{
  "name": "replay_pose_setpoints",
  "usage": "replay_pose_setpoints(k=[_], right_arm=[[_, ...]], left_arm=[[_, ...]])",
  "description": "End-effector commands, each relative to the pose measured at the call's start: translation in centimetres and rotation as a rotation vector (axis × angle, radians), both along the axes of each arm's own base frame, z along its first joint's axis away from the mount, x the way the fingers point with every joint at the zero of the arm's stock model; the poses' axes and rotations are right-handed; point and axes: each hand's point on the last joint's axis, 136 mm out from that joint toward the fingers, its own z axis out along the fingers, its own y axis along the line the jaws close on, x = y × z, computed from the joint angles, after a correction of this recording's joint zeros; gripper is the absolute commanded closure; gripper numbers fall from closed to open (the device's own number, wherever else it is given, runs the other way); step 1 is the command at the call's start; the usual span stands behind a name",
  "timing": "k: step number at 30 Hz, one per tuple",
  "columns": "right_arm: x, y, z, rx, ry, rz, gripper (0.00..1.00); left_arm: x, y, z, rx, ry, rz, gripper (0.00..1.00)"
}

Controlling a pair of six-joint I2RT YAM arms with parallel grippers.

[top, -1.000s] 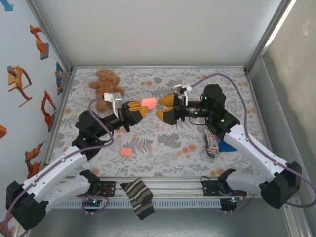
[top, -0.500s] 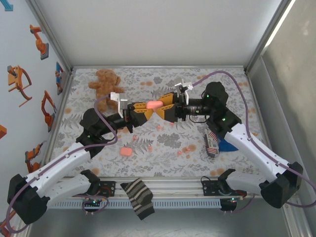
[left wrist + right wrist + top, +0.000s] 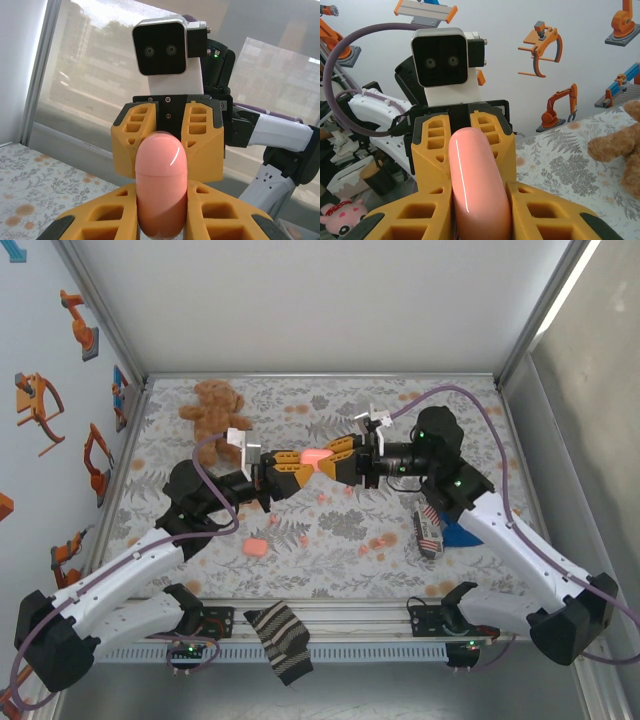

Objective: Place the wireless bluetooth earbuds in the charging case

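Charging case [image 3: 316, 456] hangs above the table's middle; we see left gripper [image 3: 300, 461] and right gripper [image 3: 335, 452] both clamping it.

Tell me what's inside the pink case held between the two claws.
Nothing inside shows: the pink case is shut, seam closed, gripped by the left claw and right claw. Whether anything sits inside is hidden.

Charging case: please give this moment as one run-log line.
charging case: lifted above cloth | left tool: grips it | right tool: grips it
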Motion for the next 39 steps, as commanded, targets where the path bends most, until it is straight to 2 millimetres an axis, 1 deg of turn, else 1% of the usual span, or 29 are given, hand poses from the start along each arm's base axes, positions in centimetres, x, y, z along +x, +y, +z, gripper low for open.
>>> replay_pose_setpoints(k=[1, 3, 5, 6, 8, 9, 13, 17, 22, 24, 27, 31, 32, 37, 39], right_arm=[[-1.3, -0.7, 2.0, 0.018, -0.064, 0.012, 0.76], [-1.4, -0.8, 2.1, 0.013, -0.075, 0.003, 0.78], [-1.4, -1.0, 2.0, -0.001, -0.084, -0.011, 0.8], [-1.4, -1.1, 1.9, -0.009, -0.084, -0.015, 0.8], [-1.3, -1.2, 1.8, -0.029, -0.093, -0.028, 0.8], [-1.3, -1.3, 1.6, -0.04, -0.094, -0.032, 0.81], [-1.3, -1.5, 1.2, -0.081, -0.109, -0.041, 0.82], [-1.5, -1.3, 1.0, -0.101, -0.119, -0.017, 0.83], [-1.9, -0.8, 1.1, -0.093, -0.141, 0.024, 0.84], [-2.3, -0.4, 1.2, -0.081, -0.153, 0.046, 0.84], [-3.0, 0.0, 1.3, -0.071, -0.172, 0.074, 0.85], [-3.3, 0.3, 1.1, -0.071, -0.183, 0.086, 0.85], [-3.4, 0.4, 1.0, -0.072, -0.183, 0.089, 0.85], [-3.3, 0.4, 0.8, -0.076, -0.188, 0.079, 0.86], [-3.2, 0.3, 0.6, -0.086, -0.191, 0.07, 0.86]], left_arm=[[0.1, 0.2, 2.0, -0.036, -0.033, 0.019, 0.9], [0.3, 0.2, 1.7, -0.026, -0.027, 0.034, 0.76], [0.4, 0.4, 1.3, -0.007, -0.024, 0.049, 0.64], [0.4, 0.5, 1.3, 0.004, -0.026, 0.057, 0.59], [0.3, 0.8, 0.7, 0.039, -0.029, 0.076, 0.53], [0.3, 1.0, 0.6, 0.053, -0.032, 0.088, 0.48], [-0.3, 2.2, -0.2, 0.115, -0.053, 0.133, 0.43], [-1.2, 3.1, -0.3, 0.152, -0.092, 0.144, 0.31], [-2.1, 3.0, -0.8, 0.194, -0.12, 0.101, 0.18], [-2.3, 2.7, -0.8, 0.2, -0.119, 0.075, 0.17], [-2.5, 2.1, -0.3, 0.187, -0.115, 0.029, 0.14], [-2.5, 1.1, 0.1, 0.165, -0.113, -0.017, 0.14], [-2.4, 1.0, 0.2, 0.161, -0.111, -0.024, 0.15], [-2.7, 0.3, 0.6, 0.151, -0.111, -0.077, 0.31], [-2.8, 0.1, 0.6, 0.153, -0.109, -0.087, 0.36]])
